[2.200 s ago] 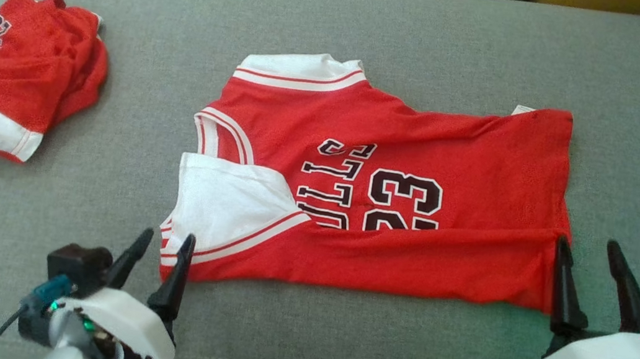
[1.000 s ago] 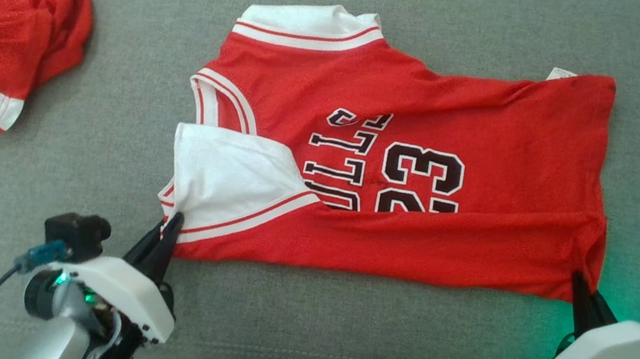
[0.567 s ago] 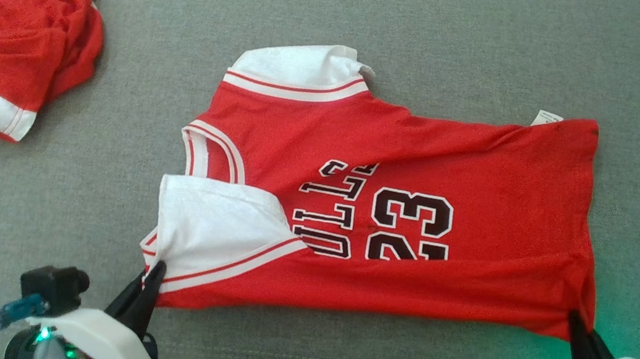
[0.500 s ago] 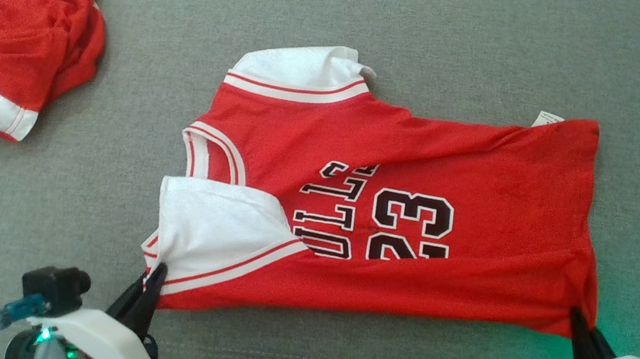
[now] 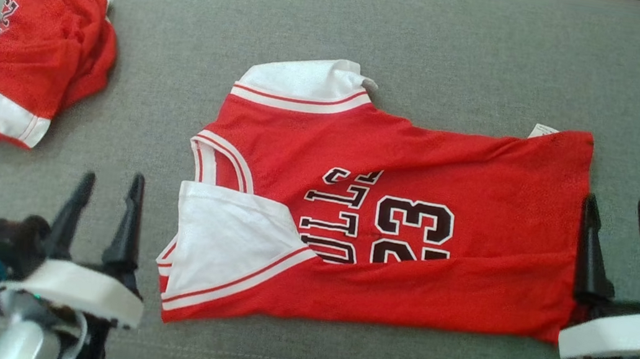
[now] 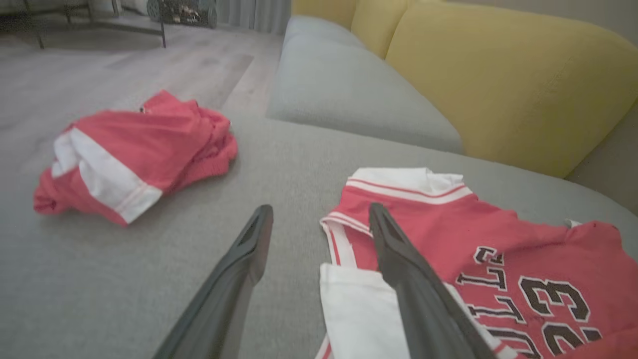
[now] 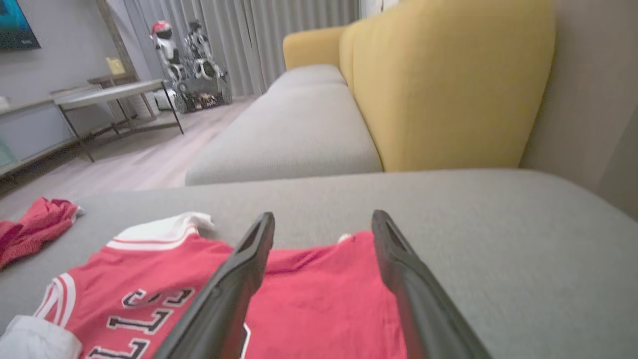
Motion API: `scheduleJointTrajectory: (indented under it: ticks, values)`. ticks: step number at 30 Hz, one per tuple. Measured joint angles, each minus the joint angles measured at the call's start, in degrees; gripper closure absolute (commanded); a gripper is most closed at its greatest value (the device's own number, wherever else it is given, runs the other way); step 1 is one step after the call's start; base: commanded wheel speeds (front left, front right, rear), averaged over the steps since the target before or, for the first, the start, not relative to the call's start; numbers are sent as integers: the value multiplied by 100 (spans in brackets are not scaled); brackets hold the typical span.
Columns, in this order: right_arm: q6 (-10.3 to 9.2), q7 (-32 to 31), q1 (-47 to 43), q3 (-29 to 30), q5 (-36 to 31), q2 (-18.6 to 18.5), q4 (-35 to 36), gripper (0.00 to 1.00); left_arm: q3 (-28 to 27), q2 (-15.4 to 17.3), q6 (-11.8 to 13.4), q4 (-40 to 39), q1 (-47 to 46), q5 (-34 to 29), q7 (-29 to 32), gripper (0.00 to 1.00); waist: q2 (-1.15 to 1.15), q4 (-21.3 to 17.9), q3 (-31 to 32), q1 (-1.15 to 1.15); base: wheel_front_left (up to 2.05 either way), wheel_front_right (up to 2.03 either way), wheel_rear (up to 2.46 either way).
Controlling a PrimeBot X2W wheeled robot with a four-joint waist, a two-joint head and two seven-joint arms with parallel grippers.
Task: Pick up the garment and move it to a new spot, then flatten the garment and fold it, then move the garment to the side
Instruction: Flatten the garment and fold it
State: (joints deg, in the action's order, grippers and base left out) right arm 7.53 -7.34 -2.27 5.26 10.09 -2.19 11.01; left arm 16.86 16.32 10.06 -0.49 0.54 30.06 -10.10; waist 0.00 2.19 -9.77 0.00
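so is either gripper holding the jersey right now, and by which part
Nothing is held. The left gripper and right gripper are both open, one at each end of the jersey lying flat.

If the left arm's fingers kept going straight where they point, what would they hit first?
Most likely the bare grey cushion: the left gripper aims into the strip between the crumpled red garment and the spread jersey, whose collar lies close beside that line. Depth is unclear.
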Motion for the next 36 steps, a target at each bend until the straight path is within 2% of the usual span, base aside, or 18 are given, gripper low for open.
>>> scheduleJointTrajectory:
  ticks: [6,14,18,24,29,36]
  values:
    - [0,57,45,-155,-213,-2,355,0,-56,116,134,-137,-204,-321,-116,0,0,52,93,0,0,0,0]
    - [0,71,44,-140,-203,-3,376,0,78,151,48,-12,-336,-335,-107,0,0,51,34,0,0,0,0]
    - [0,46,62,-133,-183,-3,387,0,223,149,-249,183,-874,-331,-47,0,0,47,-135,0,0,0,0]
    - [0,30,414,-168,-151,-8,404,0,525,27,-878,1011,-2424,-282,247,0,0,-64,-564,0,0,0,0]
    - [0,47,686,-270,-107,-10,356,0,673,-258,-1323,2167,-3760,-170,431,0,0,-225,-990,1,0,0,0]
    - [0,109,950,-347,-48,-14,154,0,928,-460,-1661,3942,-4915,-64,584,0,0,-557,-1419,1,0,0,0]
